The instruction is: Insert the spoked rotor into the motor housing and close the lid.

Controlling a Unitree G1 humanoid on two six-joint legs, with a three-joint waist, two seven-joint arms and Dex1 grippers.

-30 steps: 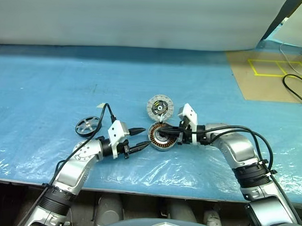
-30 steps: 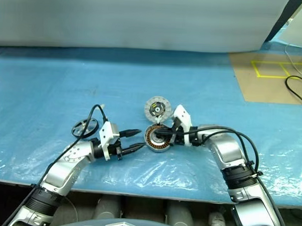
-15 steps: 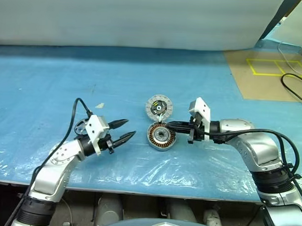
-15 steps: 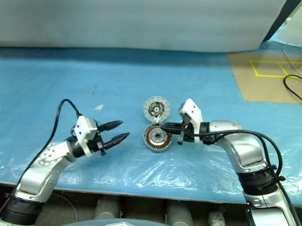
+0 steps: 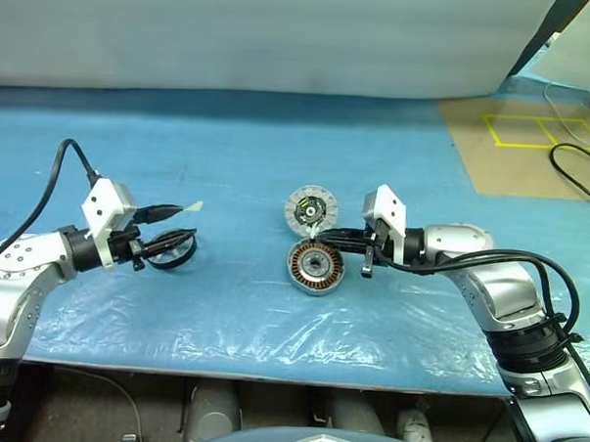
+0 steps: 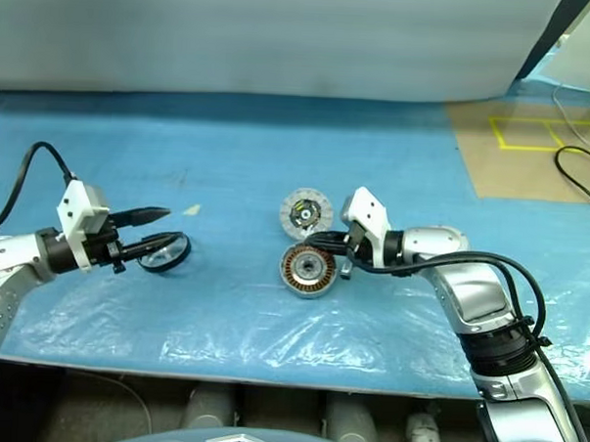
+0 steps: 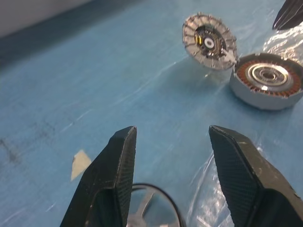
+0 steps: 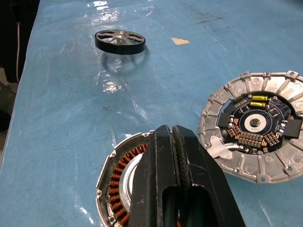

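Observation:
The spoked rotor (image 5: 171, 251), a thin black ring, lies flat on the blue sheet at the left. My left gripper (image 5: 185, 224) is open well above it, one finger across the ring's far side in the left eye view, nothing held. In the left wrist view the rotor (image 7: 151, 208) sits low between the fingers (image 7: 118, 165). The motor housing (image 5: 316, 266), with copper windings, rests at the centre. Just behind it lies the lid (image 5: 310, 210), segmented face up. My right gripper (image 5: 323, 241) is shut and empty, its tips over the housing's far edge, short of the lid (image 8: 258, 125).
A small tan tape scrap (image 5: 192, 207) lies just beyond the left gripper. A brown mat with yellow lines (image 5: 533, 143) and a black cable (image 5: 581, 170) occupy the far right. The blue sheet (image 5: 278, 152) ends at the table's front edge near my arms.
My left arm swung away from the housing to the left and rose a little, and now hovers over the rotor, still open. The right gripper stayed by the housing, rolling slightly.

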